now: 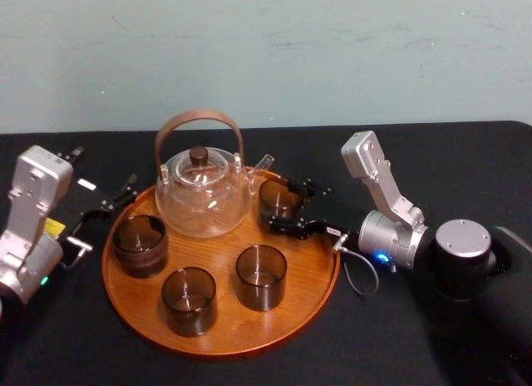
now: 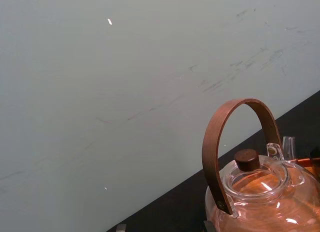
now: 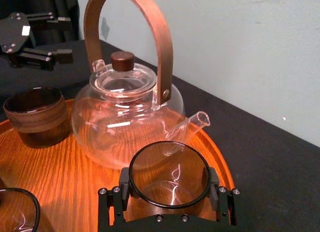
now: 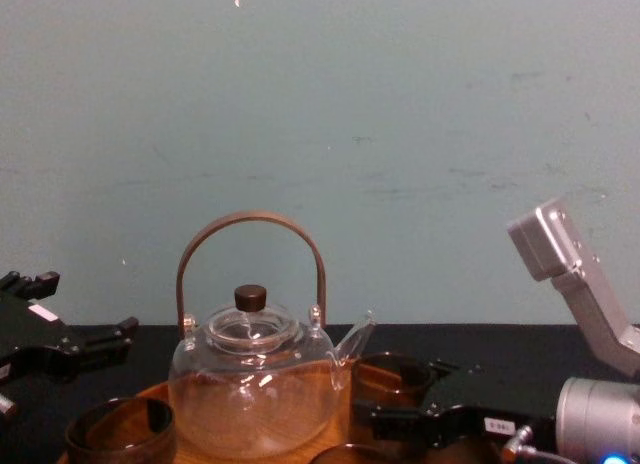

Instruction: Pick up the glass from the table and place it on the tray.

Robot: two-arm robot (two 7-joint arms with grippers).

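A smoky clear glass (image 1: 279, 196) sits between the fingers of my right gripper (image 1: 279, 205), at the right rear of the round wooden tray (image 1: 218, 349), just beside the teapot's spout. In the right wrist view the black pads (image 3: 125, 186) are on both sides of the glass (image 3: 169, 164), which is over the tray's wood (image 3: 65, 177). I cannot tell whether its base touches the tray. My left gripper (image 1: 104, 207) is held open above the black table (image 1: 432, 153), left of the tray.
A clear glass teapot (image 1: 204, 195) with a brown arched handle stands at the tray's rear centre. Three more glasses (image 1: 140, 243) (image 1: 189, 299) (image 1: 261, 275) stand on the tray's front half. A pale wall runs behind the table.
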